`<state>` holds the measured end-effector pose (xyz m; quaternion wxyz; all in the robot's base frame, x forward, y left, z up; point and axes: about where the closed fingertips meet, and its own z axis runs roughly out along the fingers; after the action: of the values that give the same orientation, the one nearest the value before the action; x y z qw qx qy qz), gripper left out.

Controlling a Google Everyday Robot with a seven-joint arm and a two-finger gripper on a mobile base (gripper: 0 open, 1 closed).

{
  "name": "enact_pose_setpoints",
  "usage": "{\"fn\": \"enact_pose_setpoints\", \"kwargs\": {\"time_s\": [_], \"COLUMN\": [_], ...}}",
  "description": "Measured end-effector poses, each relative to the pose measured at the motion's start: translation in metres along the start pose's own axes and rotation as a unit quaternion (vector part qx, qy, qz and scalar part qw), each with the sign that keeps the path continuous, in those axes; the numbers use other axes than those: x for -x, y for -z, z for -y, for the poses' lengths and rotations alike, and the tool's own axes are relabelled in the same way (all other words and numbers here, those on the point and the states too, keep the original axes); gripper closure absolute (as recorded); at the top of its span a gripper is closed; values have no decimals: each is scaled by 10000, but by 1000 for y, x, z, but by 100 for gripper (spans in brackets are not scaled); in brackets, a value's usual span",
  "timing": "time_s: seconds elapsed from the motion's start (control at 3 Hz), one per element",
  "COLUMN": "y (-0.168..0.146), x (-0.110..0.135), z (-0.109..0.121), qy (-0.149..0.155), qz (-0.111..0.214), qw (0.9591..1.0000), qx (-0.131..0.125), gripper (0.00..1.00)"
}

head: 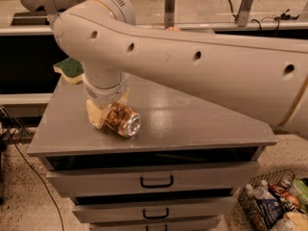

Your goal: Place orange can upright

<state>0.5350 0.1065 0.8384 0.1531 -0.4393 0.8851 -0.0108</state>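
The orange can [120, 120] lies on its side on the grey cabinet top [192, 124], near the front left, with its silver end facing front right. My gripper [109, 109] hangs from the big white arm straight down over the can. One cream finger [95, 116] rests on the left of the can and the other shows behind it at the upper right. The jaws are open and straddle the can, which still rests on the cabinet top. The wrist hides the can's rear part.
A green and yellow sponge [70, 70] lies at the back left corner of the cabinet top. Drawers with black handles [157, 181] are below the front edge. A wire basket of bottles [269, 203] stands on the floor at the lower right.
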Motion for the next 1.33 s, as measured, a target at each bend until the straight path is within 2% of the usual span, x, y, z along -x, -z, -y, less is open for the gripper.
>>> {"fn": "enact_pose_setpoints", "kwargs": {"time_s": [0.33, 0.67, 1.0, 1.33], "y": [0, 8, 30, 56], "x": [-5, -6, -2, -11], "z": [4, 18, 49, 78], "qy": [-60, -136, -111, -157], "qz": [-44, 318, 1219, 2039], "qw": [9999, 9994, 9922, 9783], "qx": [-154, -3, 234, 349], "gripper": [65, 87, 100, 100]}}
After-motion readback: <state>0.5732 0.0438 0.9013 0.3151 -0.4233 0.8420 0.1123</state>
